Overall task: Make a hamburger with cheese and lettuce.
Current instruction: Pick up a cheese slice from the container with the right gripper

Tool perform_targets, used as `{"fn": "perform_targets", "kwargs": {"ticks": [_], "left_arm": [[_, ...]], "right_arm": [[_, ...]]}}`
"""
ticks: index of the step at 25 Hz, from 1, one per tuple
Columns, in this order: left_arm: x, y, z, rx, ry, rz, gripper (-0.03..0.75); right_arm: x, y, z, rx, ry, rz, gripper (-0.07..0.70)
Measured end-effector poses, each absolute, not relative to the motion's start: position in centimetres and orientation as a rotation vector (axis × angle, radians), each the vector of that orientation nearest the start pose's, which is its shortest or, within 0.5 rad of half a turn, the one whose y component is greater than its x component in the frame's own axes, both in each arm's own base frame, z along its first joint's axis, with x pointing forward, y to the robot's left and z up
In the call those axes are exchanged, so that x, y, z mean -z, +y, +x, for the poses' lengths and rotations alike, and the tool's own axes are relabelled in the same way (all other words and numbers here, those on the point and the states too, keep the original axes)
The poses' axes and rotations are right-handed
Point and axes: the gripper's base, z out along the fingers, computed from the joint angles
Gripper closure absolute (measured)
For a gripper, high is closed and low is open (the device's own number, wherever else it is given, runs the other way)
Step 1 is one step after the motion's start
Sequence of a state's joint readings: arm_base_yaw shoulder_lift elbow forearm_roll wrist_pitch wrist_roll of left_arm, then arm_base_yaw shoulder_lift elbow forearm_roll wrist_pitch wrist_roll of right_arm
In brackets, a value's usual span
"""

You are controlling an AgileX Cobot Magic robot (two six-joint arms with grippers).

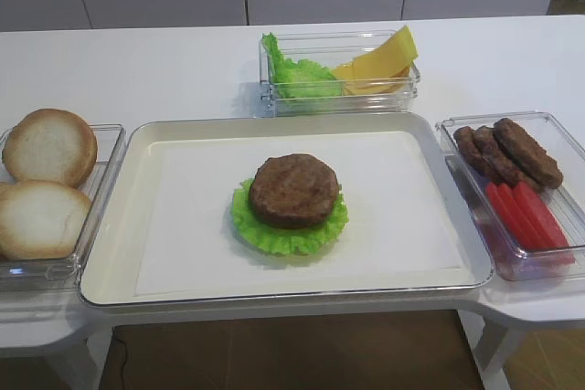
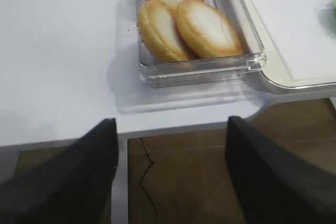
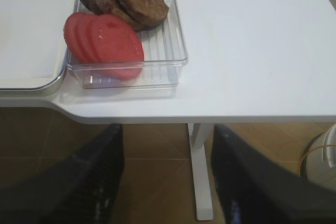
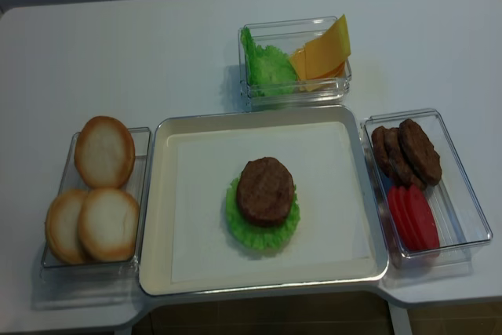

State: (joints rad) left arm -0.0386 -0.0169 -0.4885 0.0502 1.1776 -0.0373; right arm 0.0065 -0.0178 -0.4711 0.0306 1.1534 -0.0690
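Both my claws hang open off the surface's front edge, left claw (image 2: 170, 177), right claw (image 3: 168, 177); hamburger (image 1: 293, 190) sits on lettuce (image 1: 289, 230) mid-tray, awaiting cheese (image 1: 377, 63).

Tray (image 4: 357, 194) middle taken by hamburger (image 4: 266, 189) on its lettuce (image 4: 263, 233); bare paper all round it, widest left and right. Far side: cheese and greens box (image 4: 294, 96) just past tray rim. Left flank walled by bun box (image 4: 138, 186), right flank by patty and tomato box (image 4: 459, 186). Near edge open.
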Motion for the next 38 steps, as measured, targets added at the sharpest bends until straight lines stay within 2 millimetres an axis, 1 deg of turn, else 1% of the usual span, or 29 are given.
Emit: {"fn": "perform_targets", "kwargs": {"ticks": [33, 38], "left_arm": [[-26.49, 0.47, -1.14, -0.017, 2.155, -0.005, 0.246], [-26.49, 0.47, -1.14, -0.017, 2.155, -0.005, 0.246]], "right_arm": [[-26.19, 0.25, -0.86, -0.002, 2.146, -0.083, 0.226], [-26.36, 0.60, -0.85, -0.055, 2.132, -0.083, 0.227]]}}
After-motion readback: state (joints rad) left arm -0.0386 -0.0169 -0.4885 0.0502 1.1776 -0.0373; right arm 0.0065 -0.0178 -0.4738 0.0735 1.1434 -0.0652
